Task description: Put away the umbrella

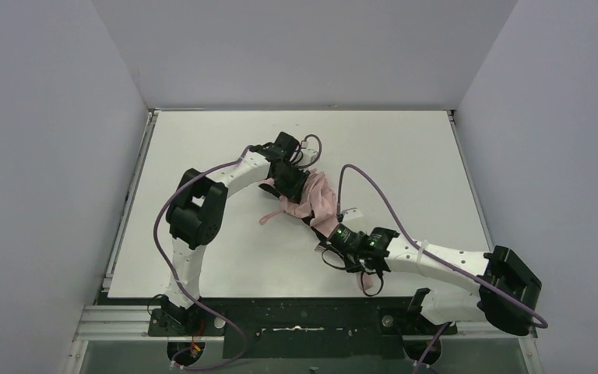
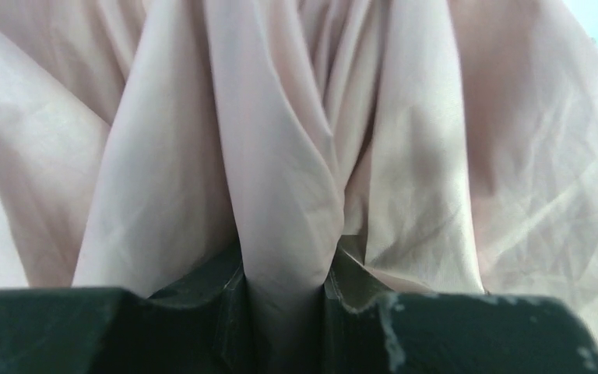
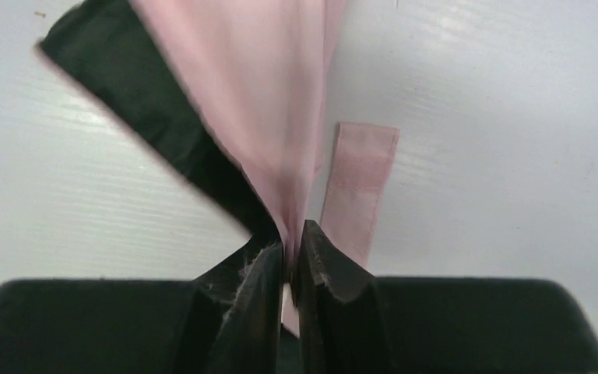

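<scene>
The umbrella (image 1: 318, 199) lies crumpled in the middle of the white table (image 1: 405, 156), its pale pink fabric bunched between my two arms. My left gripper (image 1: 291, 184) comes down on its far-left end. In the left wrist view a thick fold of pink fabric (image 2: 280, 179) is pinched in the left gripper (image 2: 286, 269). My right gripper (image 1: 336, 231) is at the near end. In the right wrist view the right gripper (image 3: 291, 241) is shut on a thin pink edge (image 3: 257, 117). A black part (image 3: 144, 101) runs beside that edge, and the pink closure strap (image 3: 358, 183) lies flat on the table.
Grey walls close the table in on the left, back and right. Purple cables (image 1: 374, 187) loop over both arms. A black rail (image 1: 296, 315) with the arm bases runs along the near edge. A pink tail of fabric (image 1: 269, 216) trails left of the umbrella.
</scene>
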{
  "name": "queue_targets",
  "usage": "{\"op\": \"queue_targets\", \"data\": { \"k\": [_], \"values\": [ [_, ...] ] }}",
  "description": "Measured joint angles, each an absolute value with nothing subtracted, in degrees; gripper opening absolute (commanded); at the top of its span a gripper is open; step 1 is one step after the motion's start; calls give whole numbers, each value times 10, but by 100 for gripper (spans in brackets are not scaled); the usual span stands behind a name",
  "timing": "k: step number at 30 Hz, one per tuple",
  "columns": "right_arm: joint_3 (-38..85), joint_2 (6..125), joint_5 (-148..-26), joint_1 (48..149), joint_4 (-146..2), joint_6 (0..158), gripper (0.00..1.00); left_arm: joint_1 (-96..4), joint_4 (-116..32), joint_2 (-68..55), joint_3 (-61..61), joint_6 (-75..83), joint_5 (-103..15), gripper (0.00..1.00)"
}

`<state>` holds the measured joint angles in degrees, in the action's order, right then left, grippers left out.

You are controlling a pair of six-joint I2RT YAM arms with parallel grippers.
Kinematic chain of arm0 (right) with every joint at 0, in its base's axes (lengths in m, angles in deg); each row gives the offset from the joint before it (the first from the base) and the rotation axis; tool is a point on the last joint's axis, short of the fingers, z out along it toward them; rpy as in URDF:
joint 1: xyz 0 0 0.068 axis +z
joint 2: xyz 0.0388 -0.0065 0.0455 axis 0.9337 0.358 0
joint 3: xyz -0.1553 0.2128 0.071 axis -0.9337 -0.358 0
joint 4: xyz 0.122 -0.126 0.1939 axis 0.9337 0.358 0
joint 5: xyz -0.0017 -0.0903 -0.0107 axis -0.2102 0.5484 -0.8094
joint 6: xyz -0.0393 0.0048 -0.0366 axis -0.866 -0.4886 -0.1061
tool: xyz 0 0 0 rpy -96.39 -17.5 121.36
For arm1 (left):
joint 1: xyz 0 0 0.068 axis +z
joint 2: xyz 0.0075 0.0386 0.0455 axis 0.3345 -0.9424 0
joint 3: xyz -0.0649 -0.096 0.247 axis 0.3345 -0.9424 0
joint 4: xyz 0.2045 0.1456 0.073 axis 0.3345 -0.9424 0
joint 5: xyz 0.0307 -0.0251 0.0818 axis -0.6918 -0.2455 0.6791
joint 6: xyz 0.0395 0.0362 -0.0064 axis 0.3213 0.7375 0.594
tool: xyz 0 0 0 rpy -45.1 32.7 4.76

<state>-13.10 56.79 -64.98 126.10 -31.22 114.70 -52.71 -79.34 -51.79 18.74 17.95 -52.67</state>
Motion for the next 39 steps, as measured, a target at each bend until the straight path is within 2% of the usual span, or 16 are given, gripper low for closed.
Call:
{"op": "queue_targets", "data": {
  "k": [2,7,11,19,28,36,39],
  "values": [
    [-128,551,-650,1261,-307,1146,39,-527,-793,-518,188,183,-518,0],
    [-111,487,-680,1256,-295,1120,54,-525,-777,-518,188,196,-489,0],
    [-92,456,-710,1227,-286,1106,60,-525,-774,-518,188,208,-482,0],
    [-91,436,-708,1160,-223,1104,60,-525,-778,-518,193,232,-467,0],
    [-126,479,-726,1159,-280,1107,45,-522,-786,-518,197,247,-462,0],
    [-156,539,-729,1167,-338,1106,8,-491,-815,-533,227,258,-453,0],
    [-155,552,-720,1169,-345,1101,0,-474,-825,-541,242,260,-441,0]
  ]
}}
